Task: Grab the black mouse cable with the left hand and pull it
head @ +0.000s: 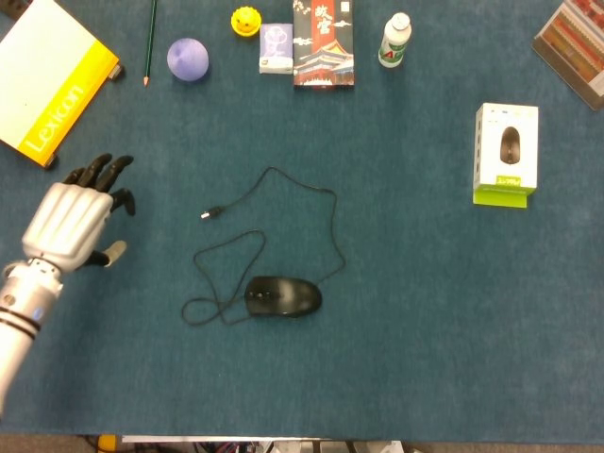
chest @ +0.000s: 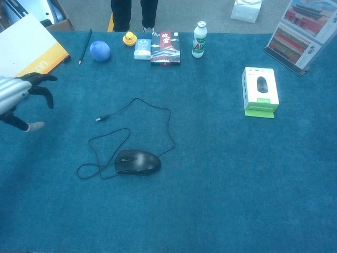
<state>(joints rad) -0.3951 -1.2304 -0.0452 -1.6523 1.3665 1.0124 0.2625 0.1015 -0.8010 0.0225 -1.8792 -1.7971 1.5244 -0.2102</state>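
A black mouse (head: pixel 283 296) (chest: pixel 137 162) lies on the blue table mat near the middle. Its thin black cable (head: pixel 332 219) (chest: pixel 169 122) loops up and around from the mouse, and its plug end (head: pixel 209 213) (chest: pixel 100 118) points left. My left hand (head: pixel 74 221) (chest: pixel 20 98) hovers at the left side, well left of the plug, fingers spread and holding nothing. My right hand does not show in either view.
A white and yellow Lexicon book (head: pixel 47 80) lies at the far left behind the hand. Along the back edge stand a pencil (head: pixel 149 42), a purple ball (head: pixel 188 58), a yellow toy (head: pixel 245 21), small boxes (head: pixel 323 44) and a bottle (head: pixel 395 40). A boxed mouse (head: pixel 507 154) stands at right.
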